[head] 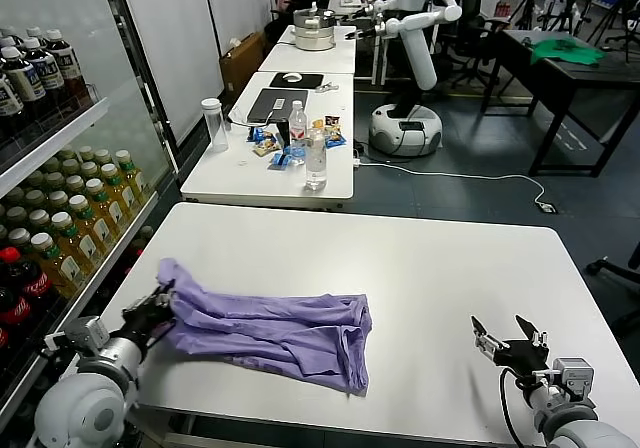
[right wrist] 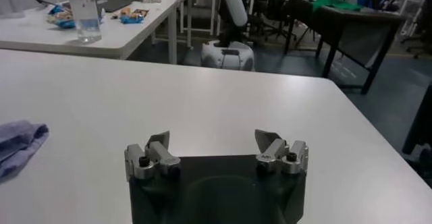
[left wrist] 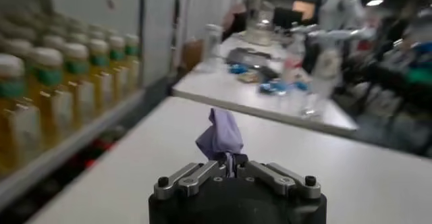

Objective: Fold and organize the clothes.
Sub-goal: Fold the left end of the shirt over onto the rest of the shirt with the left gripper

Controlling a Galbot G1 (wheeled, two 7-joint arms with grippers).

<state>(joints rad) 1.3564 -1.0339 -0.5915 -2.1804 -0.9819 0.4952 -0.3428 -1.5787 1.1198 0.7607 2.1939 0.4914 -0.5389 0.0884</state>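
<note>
- Our left gripper (head: 160,303) sits at the near left edge of the white table (head: 440,268), its fingers closed on the left end of the lavender T-shirt (head: 280,333); in the left wrist view a small peak of purple fabric (left wrist: 220,136) rises straight out from between the pinched fingers
- Our right gripper (head: 508,340) hovers low over bare tabletop toward the near right corner, well apart from the garment, with its fingers spread wide and nothing between them
- We judge the task only partly done: the T-shirt lies near the front left of the table as a long, rumpled band, seemingly doubled over lengthwise, but its edges are wavy and unaligned and the right end bunches into a loose curl
- What we think remains is smoothing the band, bringing the ends together for the crosswise fold, and setting the finished bundle tidily
- Nothing else lies on our table, so no obstacle stands between either gripper and the cloth
- Off the left edge stands a shelf of bottled drinks (head: 70,218), close to our left arm, so wide swings there look risky
- Beyond the table we see a second table with a water bottle (head: 316,156), snack packets and a laptop, and another robot (head: 415,58) farther back
</note>
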